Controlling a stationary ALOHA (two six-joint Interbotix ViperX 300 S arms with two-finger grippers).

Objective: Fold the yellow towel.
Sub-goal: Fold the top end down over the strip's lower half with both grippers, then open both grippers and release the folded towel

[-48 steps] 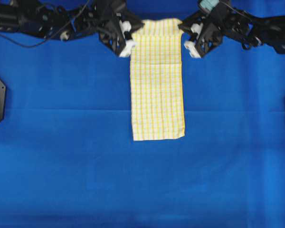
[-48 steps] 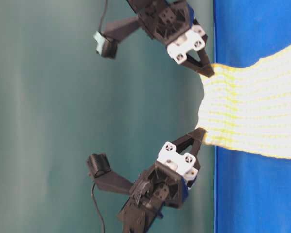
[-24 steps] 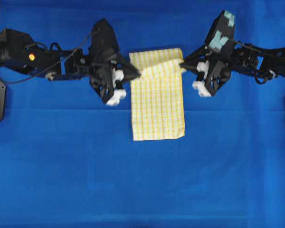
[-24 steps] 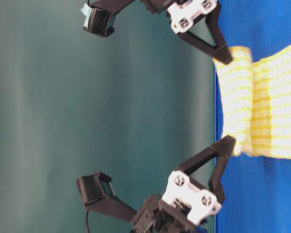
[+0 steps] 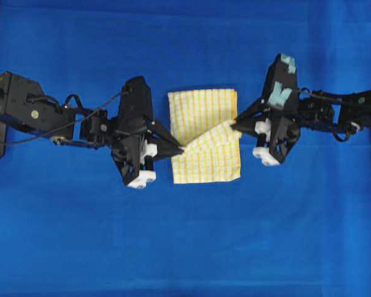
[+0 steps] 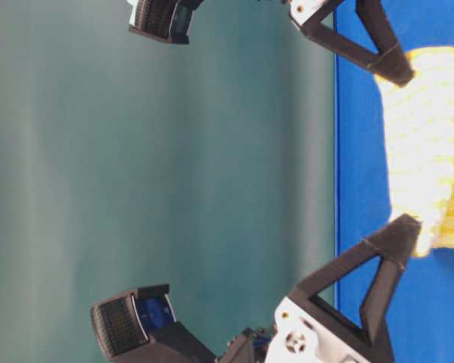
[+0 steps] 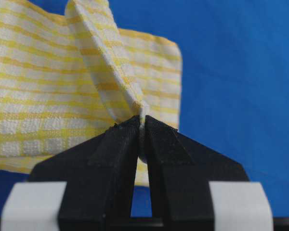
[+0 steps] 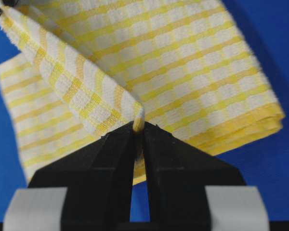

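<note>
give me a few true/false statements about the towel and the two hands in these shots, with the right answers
1. The left hand is shut on a corner of the yellow towel. True.
2. The right hand is open and hangs clear of the towel. False: it is shut on the towel's edge.
3. The strip of towel between the two hands is raised off the layer below. True.
4. The towel lies spread out flat in a single layer. False: part of it is doubled back over the rest.
5. The towel rests on a blue table covering. True.
6. A second cloth lies beside the towel. False: only one cloth is in view.
</note>
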